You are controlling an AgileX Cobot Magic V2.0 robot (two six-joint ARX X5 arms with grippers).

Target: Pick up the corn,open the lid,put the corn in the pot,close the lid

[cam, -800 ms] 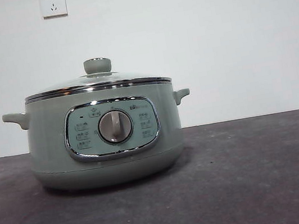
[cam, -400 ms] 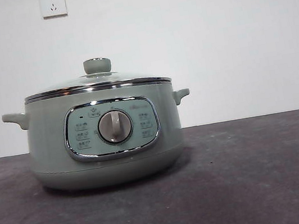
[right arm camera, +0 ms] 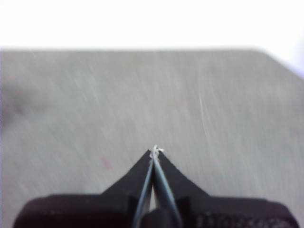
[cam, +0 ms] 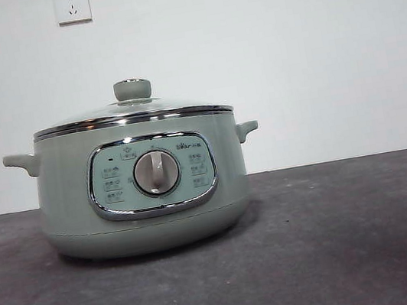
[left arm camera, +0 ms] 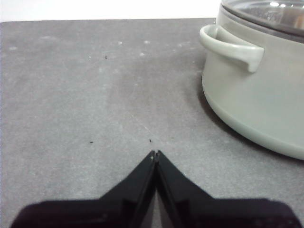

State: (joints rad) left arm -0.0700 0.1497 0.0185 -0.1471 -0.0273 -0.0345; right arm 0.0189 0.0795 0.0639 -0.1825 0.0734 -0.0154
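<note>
The pale sage-green pot stands on the grey table, left of centre in the front view, its silver dial facing the camera. The glass lid with its green knob sits shut on the pot. The corn is out of view. My left gripper is shut and empty, low over the table beside the pot's side handle. My right gripper is shut and empty over bare table; its view is blurred. Neither arm shows in the front view.
The grey table runs back to a white wall with two sockets.
</note>
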